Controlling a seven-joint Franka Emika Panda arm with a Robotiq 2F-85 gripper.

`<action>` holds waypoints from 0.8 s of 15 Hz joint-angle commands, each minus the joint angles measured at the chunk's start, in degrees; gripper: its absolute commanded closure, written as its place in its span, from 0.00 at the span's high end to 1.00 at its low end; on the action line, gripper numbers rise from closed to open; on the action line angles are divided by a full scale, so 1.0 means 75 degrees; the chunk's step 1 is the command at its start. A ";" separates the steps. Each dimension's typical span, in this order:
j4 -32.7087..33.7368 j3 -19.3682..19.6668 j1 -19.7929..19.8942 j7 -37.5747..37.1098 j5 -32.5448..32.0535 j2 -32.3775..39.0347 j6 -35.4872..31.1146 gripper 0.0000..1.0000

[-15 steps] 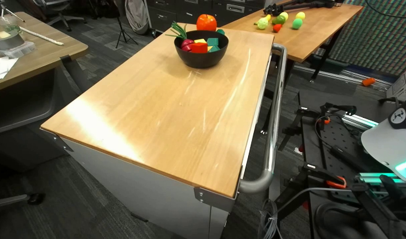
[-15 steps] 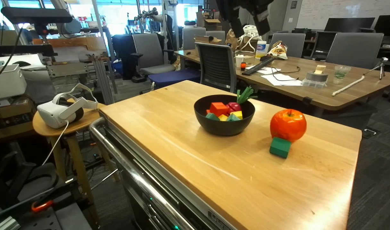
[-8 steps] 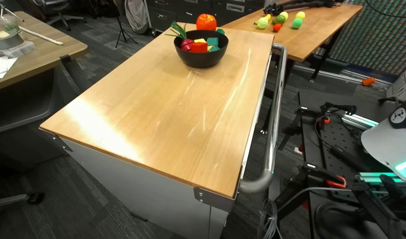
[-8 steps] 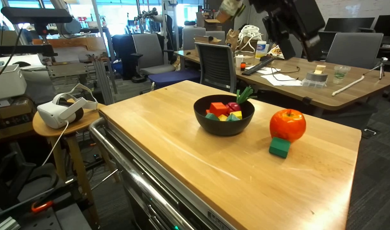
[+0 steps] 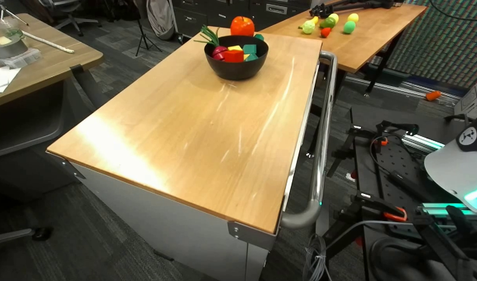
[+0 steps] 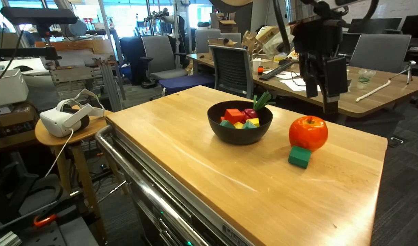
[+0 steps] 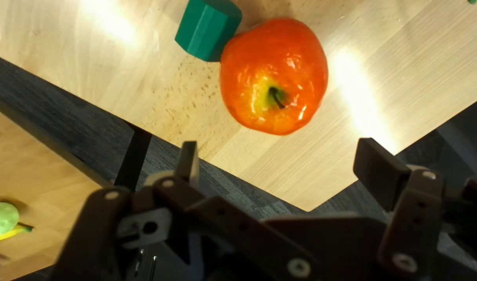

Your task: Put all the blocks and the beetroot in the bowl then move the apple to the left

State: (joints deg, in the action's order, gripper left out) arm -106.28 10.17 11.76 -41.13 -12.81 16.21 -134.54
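A label [image 6: 0, 110] on a cardboard box [image 6: 14, 120] shows "HAN"; the nameplate [image 6: 234, 235] below an edge of the worktop [image 6: 229, 167] is illegible.

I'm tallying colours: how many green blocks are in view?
3 visible. The first green block sits on the table beside the apple; the second green block and third green block lie in the bowl. More may be hidden deeper inside.

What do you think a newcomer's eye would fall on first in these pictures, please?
Probably the glossy orange-red apple, large in the upper middle of the wrist view, with a green block close beside it. Next might come the black bowl near the middle of an exterior view, holding red, yellow and green blocks and a leafy beetroot. The wide-open pincer spans the wrist view's lower half.
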 commanded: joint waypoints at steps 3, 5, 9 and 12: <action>-0.0006 0.0298 -0.0330 0.0025 -0.0038 0.0038 -0.0028 1.00; 0.0112 0.0301 -0.0346 0.0024 0.0112 0.0178 0.0107 1.00; 0.0310 0.0415 -0.0474 -0.0292 -0.0028 0.0495 0.0101 1.00; 0.0511 0.0438 -0.0533 -0.0278 0.0103 0.0796 0.0370 1.00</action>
State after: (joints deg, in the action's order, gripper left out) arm -105.81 12.14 9.26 -42.49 -12.83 19.45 -134.22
